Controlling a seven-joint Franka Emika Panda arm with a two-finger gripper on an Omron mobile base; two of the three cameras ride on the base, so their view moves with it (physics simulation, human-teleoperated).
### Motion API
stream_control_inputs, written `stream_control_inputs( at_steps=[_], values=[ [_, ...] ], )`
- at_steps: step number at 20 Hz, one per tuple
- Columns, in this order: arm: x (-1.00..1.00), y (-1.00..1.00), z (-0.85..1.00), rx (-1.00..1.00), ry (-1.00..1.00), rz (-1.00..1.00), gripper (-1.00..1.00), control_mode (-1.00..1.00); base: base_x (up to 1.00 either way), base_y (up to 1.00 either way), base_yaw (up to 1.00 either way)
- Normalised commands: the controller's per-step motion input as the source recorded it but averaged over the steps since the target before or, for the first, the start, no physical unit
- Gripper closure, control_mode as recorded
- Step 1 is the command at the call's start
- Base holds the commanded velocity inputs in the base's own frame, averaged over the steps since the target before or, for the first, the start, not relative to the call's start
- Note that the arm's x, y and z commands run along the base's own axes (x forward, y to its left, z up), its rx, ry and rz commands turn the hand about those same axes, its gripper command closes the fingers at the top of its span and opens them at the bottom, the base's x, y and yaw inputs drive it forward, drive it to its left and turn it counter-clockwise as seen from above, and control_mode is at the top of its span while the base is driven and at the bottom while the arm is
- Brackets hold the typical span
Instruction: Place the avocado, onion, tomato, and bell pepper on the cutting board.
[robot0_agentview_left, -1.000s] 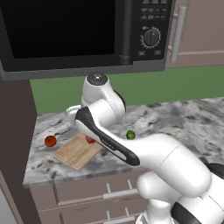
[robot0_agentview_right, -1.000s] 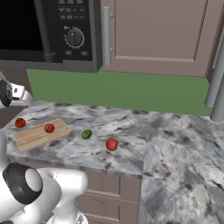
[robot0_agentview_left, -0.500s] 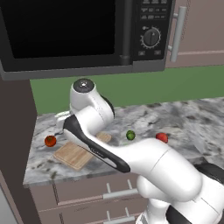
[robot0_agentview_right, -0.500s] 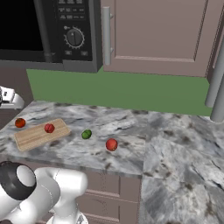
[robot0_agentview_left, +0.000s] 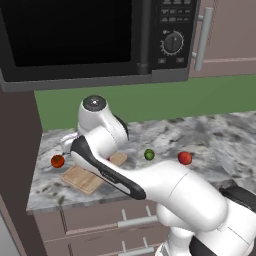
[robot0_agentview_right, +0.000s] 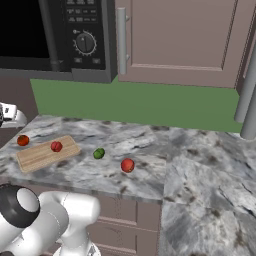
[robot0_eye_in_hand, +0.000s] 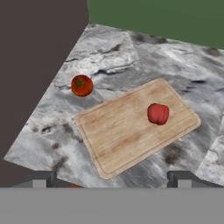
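Hand: the white arm's two-finger hand (robot0_eye_in_hand: 112, 177) hangs above the left end of the tabletop; the hand view shows its two dark fingertips (robot0_eye_in_hand: 43, 178) set far apart, jaws spread wide with nothing between them.
Cutting board: the flat rectangular light-tan wooden cutting board (robot0_eye_in_hand: 131, 127) with visible grain lies flat on the grey marbled stone tabletop (robot0_agentview_right: 200, 170), near its left end and close to the front edge (robot0_agentview_right: 40, 155).
Red item on board: a red lumpy vegetable (robot0_eye_in_hand: 158, 113), perhaps the bell pepper, rests on the board toward one short end (robot0_agentview_right: 56, 146).
Tomato: a round red-orange tomato (robot0_eye_in_hand: 82, 85) with a small green stem sits on the tabletop just beside the board, apart from it, near the dark side wall (robot0_agentview_left: 57, 160).
Avocado: the small dark-green roundish avocado (robot0_agentview_right: 99, 153) lies on the bare tabletop to the right of the board, not on it (robot0_agentview_left: 149, 154).
Second red item: a red round vegetable (robot0_agentview_right: 127, 165) lies further right of the avocado, well apart from the board (robot0_agentview_left: 184, 158).
Surroundings: a black microwave (robot0_agentview_left: 100, 35) hangs above the board; a green backsplash (robot0_agentview_right: 150, 107) runs behind the tabletop.
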Motion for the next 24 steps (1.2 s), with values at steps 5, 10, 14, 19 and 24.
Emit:
stream_control_inputs(
  at_steps=[5, 10, 14, 19, 24],
  values=[
    [0.04, 0.03, -0.11, 0.00, 0.00, 0.07, -1.00, -1.00, 0.00, 0.00, 0.00],
    [0.19, 0.14, -0.14, 0.00, 0.02, 0.01, -1.00, -1.00, 0.00, 0.00, 0.00],
    [0.31, 0.22, -0.18, 0.00, 0.05, 0.00, -1.00, -1.00, 0.00, 0.00, 0.00],
    [0.24, 0.17, -0.04, 0.00, 0.02, 0.00, -1.00, -1.00, 0.00, 0.00, 0.00],
    [0.17, 0.20, 0.00, 0.00, 0.01, 0.01, -1.00, -1.00, 0.00, 0.00, 0.00]
  ],
)
